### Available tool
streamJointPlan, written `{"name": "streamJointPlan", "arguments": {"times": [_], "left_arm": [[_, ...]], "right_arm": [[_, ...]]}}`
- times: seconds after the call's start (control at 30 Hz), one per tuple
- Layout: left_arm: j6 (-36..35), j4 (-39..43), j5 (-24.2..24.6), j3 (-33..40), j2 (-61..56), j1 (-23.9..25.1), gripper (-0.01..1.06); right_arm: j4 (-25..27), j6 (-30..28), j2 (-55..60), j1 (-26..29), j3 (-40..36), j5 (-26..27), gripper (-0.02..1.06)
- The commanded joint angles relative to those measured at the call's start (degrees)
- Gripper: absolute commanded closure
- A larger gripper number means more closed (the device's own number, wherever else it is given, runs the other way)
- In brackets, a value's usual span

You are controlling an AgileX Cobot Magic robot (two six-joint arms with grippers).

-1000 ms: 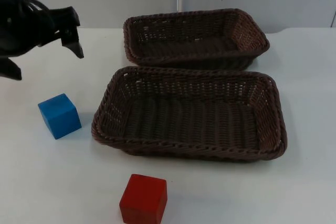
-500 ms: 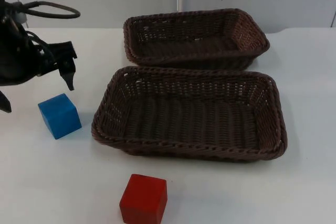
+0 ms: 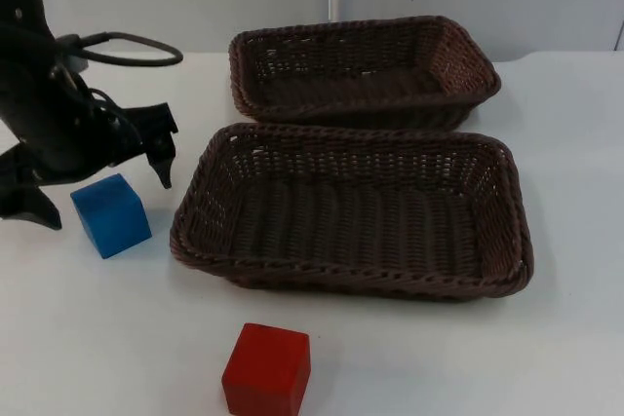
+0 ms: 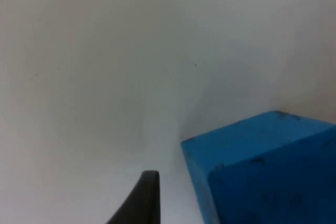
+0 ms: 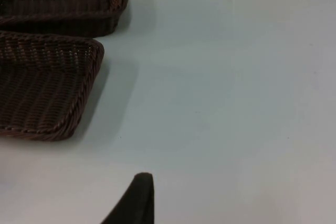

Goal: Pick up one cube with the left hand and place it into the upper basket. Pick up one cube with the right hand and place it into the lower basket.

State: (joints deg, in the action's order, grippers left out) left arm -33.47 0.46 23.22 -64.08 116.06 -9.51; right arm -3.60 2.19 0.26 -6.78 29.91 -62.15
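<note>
A blue cube (image 3: 110,213) rests on the white table left of the lower basket (image 3: 351,276). My left gripper (image 3: 101,192) is open and hangs low over the blue cube, one finger on each side of it. The left wrist view has the blue cube (image 4: 268,171) close up beside a black fingertip (image 4: 143,198). A red cube (image 3: 266,369) sits at the table's front edge, below the lower basket. The upper basket (image 3: 331,29) stands behind the lower one; both are empty. My right gripper (image 5: 140,199) waits over bare table beside the lower basket (image 5: 79,103).
Both brown wicker baskets stand close together, nearly touching, in the middle of the table. The upper basket's corner (image 5: 113,11) lies close to the lower one. Open white table stretches right of the baskets. A grey partition wall closes off the back.
My left gripper has come straight down, and now straddles the blue cube. The cubes and baskets have not moved.
</note>
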Motion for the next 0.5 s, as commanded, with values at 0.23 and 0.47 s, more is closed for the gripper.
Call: {"name": "streamJointPlan", "arguments": {"times": [0.23, 0.47], "left_arm": [[-0.82, -1.33, -2.92, -0.24, 2.14, -0.15, 0.03], [-0.82, -2.63, -3.37, -0.24, 2.23, -0.15, 0.26]], "right_arm": [[-0.24, -0.05, -0.26, 0.26, -0.41, 0.40, -0.01], [-0.13, -0.05, -0.26, 0.26, -0.41, 0.40, -0.01]]}}
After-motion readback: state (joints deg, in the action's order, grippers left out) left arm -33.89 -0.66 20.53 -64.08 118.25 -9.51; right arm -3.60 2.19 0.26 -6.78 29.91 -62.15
